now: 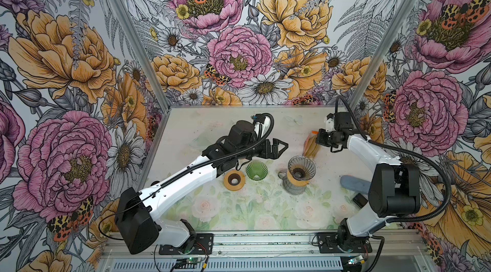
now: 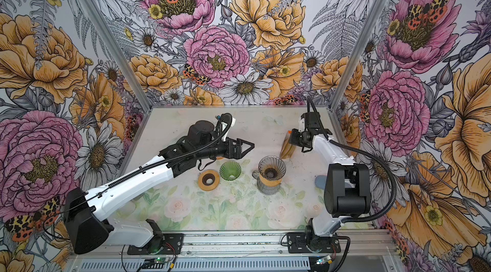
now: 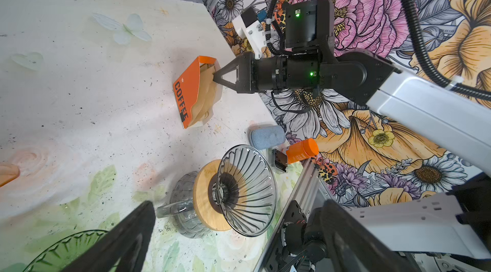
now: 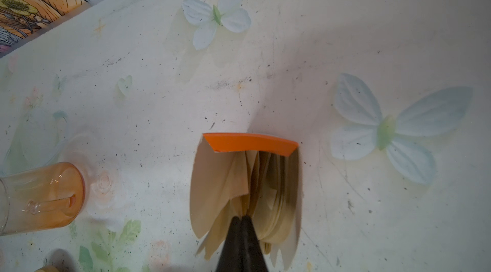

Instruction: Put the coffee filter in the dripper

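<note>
An orange box (image 3: 186, 90) printed COFFEE lies open at the back right of the table, with tan paper coffee filters (image 4: 220, 177) fanning out of it. My right gripper (image 4: 242, 217) is shut on the edge of one filter at the box's mouth, as the left wrist view also shows (image 3: 214, 78). A smoky ribbed glass dripper (image 1: 302, 167) sits in a wooden collar on a glass carafe, nearer the front than the box. My left gripper (image 1: 281, 149) hovers open and empty, left of and behind the dripper.
A green glass dripper (image 1: 256, 169) and a wooden ring (image 1: 233, 179) stand left of the carafe. A blue-grey pad (image 3: 267, 136), an orange canister (image 3: 303, 151) and a small black block (image 3: 279, 160) lie by the right wall. An orange glass cup (image 4: 45, 196) lies on its side.
</note>
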Action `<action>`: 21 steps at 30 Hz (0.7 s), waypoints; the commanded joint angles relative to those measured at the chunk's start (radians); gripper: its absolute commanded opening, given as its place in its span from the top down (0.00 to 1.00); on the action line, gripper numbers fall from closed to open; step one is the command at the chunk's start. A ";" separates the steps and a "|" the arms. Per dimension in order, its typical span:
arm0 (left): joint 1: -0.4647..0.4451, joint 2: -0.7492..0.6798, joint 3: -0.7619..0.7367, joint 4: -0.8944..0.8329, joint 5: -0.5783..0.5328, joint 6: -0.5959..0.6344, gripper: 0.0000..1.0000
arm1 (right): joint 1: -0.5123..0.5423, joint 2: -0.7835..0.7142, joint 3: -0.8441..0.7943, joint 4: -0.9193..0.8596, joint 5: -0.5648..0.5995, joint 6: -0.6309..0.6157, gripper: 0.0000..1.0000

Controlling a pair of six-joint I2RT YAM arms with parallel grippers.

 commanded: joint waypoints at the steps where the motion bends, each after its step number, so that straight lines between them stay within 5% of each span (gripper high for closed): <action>1: -0.004 0.002 0.021 0.013 -0.012 0.000 0.01 | 0.005 -0.062 0.030 0.007 -0.005 0.007 1.00; 21: -0.011 0.043 0.050 0.015 0.020 0.011 0.01 | 0.011 -0.220 0.123 -0.154 0.011 -0.014 1.00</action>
